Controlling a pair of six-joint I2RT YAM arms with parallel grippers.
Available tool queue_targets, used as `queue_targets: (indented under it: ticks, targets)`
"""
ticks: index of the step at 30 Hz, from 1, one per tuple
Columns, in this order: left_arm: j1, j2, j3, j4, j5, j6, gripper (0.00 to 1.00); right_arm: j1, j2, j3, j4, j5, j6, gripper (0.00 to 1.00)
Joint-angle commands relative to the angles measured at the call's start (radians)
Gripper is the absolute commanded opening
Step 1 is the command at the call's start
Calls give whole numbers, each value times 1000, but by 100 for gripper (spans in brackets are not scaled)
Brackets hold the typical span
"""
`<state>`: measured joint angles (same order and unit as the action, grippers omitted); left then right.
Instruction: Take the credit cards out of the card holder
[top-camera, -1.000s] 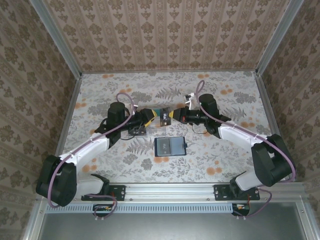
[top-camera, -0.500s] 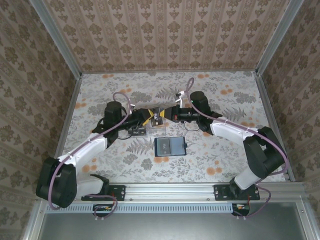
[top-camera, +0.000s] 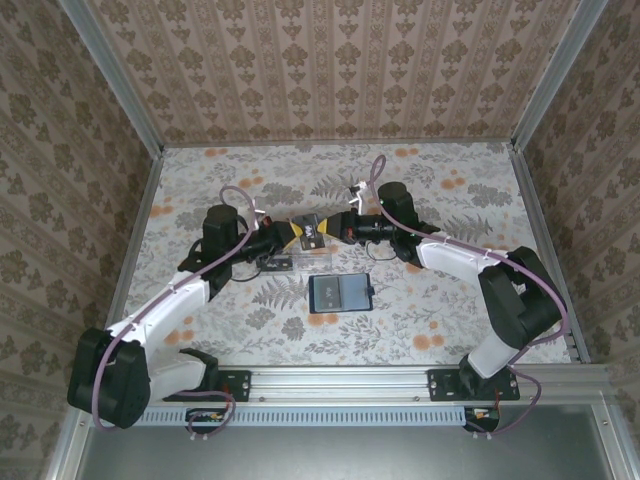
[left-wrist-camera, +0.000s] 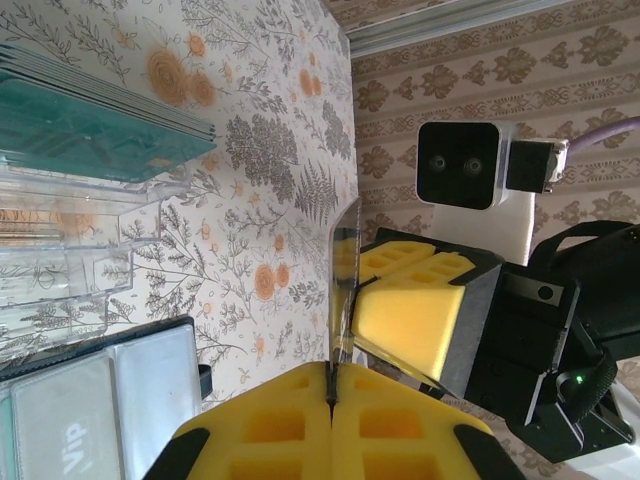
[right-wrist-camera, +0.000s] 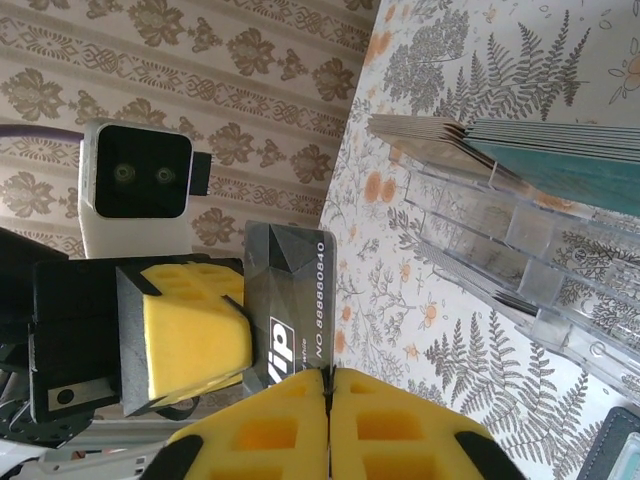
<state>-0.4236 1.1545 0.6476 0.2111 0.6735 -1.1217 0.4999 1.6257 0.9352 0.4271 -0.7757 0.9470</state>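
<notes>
Left gripper (left-wrist-camera: 328, 405): the yellow pads are pressed fully together on 1 edge of the black card (right-wrist-camera: 290, 290), which this wrist camera sees edge-on. Right gripper (right-wrist-camera: 328, 400): its pads are likewise closed flat on the opposite edge of the same card. The card hangs between the 2 grippers at mid-table, off the surface.

Treat the card as light, thin and stiff, with slick faces. Expect it to flex a little, and to slide out if the pinch is shallow. Take it by an edge, pads flat on both faces and set well onto the card.

Just near and left of the held card, the clear card holder (top-camera: 305, 262) lies on the table (top-camera: 450, 310). More cards (right-wrist-camera: 560, 150), teal among them, project from its end. An open card (top-camera: 340, 294) wallet lies flat on the table, nearer you and right of the holder.
</notes>
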Motion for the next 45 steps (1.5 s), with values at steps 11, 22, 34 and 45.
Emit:
queue_targets:
  ticks: [11, 22, 34, 45]
  targets:
    - [29, -73, 151, -406, -23, 324, 0, -8, -74, 3, -147, 47, -122, 90]
    - [29, -72, 360, -844, -288, 856, 0, -46, -228, -63, -324, 192, -244, 100]
    - [-26, -139, 334, -939, -468, 1528, 0, -133, -394, -154, -414, 271, -284, 100]
    - [-149, -55, 282, -913, -698, 1970, 0, -196, -459, -186, -443, 250, -284, 100]
